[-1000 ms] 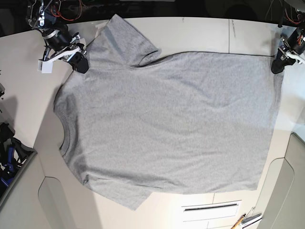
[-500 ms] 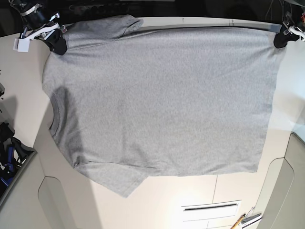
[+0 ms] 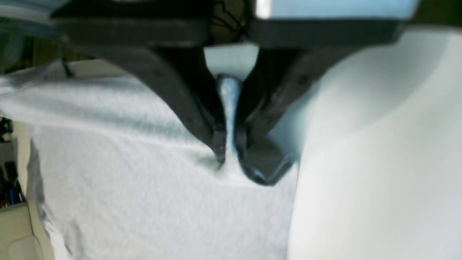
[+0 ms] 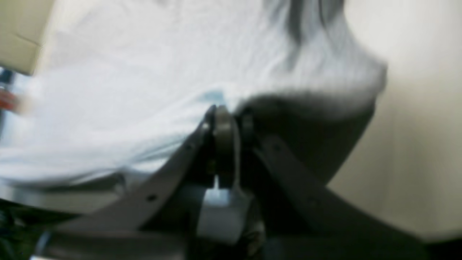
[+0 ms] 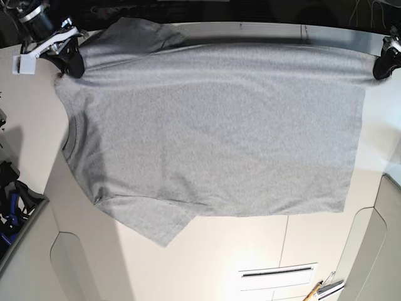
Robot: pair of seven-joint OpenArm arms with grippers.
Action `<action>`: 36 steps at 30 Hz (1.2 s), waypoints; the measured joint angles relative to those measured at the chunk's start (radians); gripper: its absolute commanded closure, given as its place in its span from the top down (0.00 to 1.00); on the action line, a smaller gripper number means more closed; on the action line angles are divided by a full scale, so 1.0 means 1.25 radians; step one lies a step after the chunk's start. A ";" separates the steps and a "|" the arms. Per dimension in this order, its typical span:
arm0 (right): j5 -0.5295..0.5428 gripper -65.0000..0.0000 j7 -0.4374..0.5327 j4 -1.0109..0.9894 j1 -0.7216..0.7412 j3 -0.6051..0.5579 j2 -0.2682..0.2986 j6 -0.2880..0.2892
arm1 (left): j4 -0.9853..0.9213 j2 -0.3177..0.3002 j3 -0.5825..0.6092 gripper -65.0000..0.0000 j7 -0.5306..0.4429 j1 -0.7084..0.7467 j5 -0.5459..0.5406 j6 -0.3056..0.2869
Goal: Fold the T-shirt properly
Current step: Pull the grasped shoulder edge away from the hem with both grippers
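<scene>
robotics lab, pale worktable [image 5: 250,263], exposed arm wiring [image 5: 106,9], tools at the edge [image 5: 12,207]

The base view looks straight down from high above the counter [image 5: 250,251]. Both wrist views sit close behind their end effectors, sharing the T-shirt [image 5: 213,125] with it.
</scene>
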 measured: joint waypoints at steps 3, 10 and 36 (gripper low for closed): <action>-0.059 0.00 0.007 -0.020 0.072 -0.060 0.011 -0.008 | 0.000 0.000 0.053 0.00 -0.021 -0.055 0.050 0.000; -0.225 0.00 0.030 -0.149 0.238 -0.152 0.049 -0.076 | -0.018 0.000 0.145 0.00 -0.102 -0.149 0.234 0.057; -0.095 0.39 -0.153 -0.075 0.270 0.024 0.026 -0.029 | -0.081 -0.013 0.152 0.46 -0.126 -0.199 0.318 0.069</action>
